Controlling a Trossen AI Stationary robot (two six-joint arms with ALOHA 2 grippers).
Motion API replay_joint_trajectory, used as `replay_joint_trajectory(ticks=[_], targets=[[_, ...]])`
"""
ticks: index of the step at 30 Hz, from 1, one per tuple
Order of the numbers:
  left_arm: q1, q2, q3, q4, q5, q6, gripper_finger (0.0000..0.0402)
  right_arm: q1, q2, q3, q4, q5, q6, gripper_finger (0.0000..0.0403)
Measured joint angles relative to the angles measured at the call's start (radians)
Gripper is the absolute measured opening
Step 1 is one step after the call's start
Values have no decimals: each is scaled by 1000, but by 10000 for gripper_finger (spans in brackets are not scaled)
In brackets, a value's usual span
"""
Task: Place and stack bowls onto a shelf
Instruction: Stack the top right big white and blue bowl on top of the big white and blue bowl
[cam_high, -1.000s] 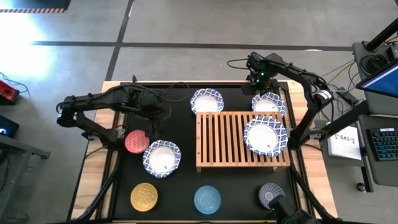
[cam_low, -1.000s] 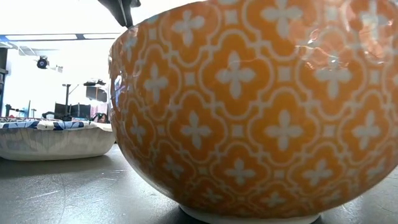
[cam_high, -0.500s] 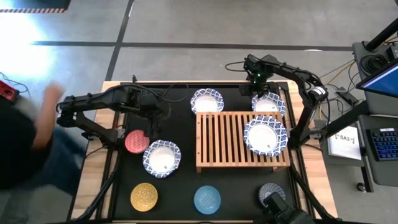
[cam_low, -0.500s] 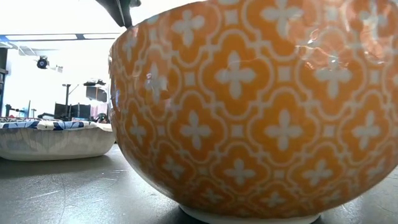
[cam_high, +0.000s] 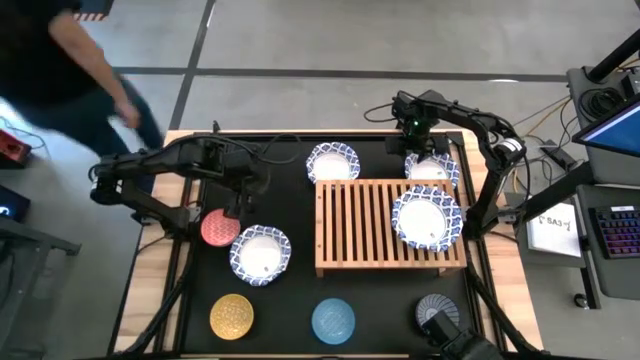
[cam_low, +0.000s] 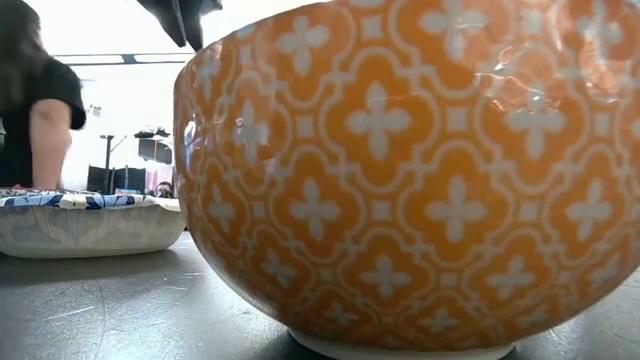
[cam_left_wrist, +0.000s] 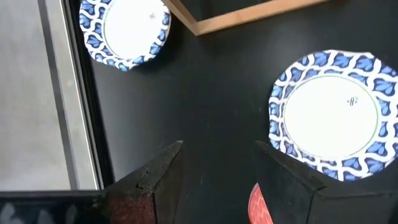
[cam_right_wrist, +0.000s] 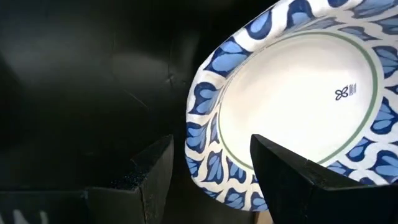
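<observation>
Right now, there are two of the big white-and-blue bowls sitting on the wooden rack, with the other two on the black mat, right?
Not quite: only one big white-and-blue bowl sits on the wooden rack. The other three are on the black mat: two behind the rack and one to its left. The high view shows this plainly.

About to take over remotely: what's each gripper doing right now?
Left gripper: open, holding nothing, above the mat near the red bowl.
Right gripper: open, holding nothing, at the rim of a white bowl.
</observation>
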Motion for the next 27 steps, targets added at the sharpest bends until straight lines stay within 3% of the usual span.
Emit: replay_joint_trajectory(ticks=[15, 27], targets=[[66, -84, 0, -22, 0, 69, 174, 5, 0, -65, 80, 9, 99, 200], [66, -107, 0, 2, 0, 57, 174, 5, 0, -115, 125, 7, 96, 133]])
